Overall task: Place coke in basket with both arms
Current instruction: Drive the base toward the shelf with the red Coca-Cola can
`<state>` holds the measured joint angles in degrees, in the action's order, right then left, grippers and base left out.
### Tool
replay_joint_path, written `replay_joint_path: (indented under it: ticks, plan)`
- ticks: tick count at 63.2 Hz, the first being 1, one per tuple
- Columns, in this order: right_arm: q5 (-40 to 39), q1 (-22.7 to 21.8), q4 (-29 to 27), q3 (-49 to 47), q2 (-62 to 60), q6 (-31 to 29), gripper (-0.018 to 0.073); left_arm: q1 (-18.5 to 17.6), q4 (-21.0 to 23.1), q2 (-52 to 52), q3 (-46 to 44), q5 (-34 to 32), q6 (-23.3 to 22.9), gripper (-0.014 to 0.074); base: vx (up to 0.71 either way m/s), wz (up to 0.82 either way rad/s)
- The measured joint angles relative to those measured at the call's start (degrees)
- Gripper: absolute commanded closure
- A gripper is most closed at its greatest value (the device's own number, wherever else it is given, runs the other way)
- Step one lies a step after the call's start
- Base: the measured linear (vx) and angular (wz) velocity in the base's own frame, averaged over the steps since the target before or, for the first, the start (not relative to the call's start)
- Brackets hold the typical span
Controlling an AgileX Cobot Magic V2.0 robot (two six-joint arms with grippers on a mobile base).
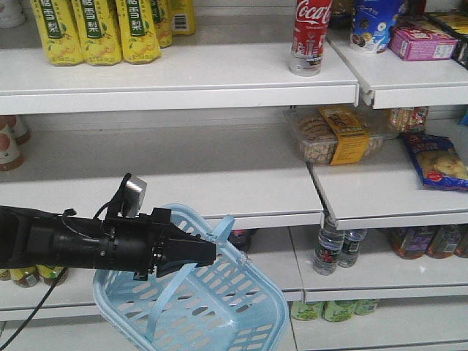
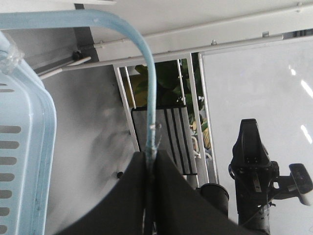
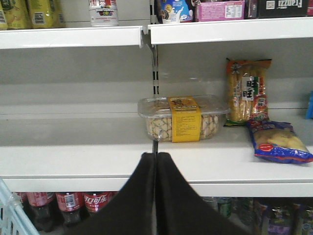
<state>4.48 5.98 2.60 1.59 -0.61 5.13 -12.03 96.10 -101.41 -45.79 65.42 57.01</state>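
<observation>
The coke (image 1: 308, 36), a red bottle with white script and a silvery base, stands upright on the top shelf, right of centre. Only its base shows in the right wrist view (image 3: 103, 12). The pale blue basket (image 1: 241, 314) hangs tilted at the lower centre. My left gripper (image 1: 212, 250) is shut on its swing handle (image 2: 149, 78), with the fingertips (image 2: 161, 157) pinching the thin blue strap; the basket wall (image 2: 22, 147) is to the left. My right gripper (image 3: 156, 155) is shut and empty, facing the middle shelf edge, well below the coke.
Yellow pear-drink bottles (image 1: 95, 29) stand at the top left. A pink box (image 1: 423, 40) is right of the coke. A clear biscuit box (image 1: 336, 135) and a blue snack bag (image 1: 439, 161) lie on the middle shelf. Dark cola bottles (image 3: 68, 205) stand below.
</observation>
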Motion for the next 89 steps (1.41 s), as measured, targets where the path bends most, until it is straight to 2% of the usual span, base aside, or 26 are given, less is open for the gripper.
replay_joint_path:
  ticks: [89]
  plan:
    - [0.0, 0.0, 0.0, 0.0, 0.0, 0.0, 0.0569, 0.0, 0.0, 0.0, 0.0, 0.0, 0.0, 0.0603, 0.03, 0.06]
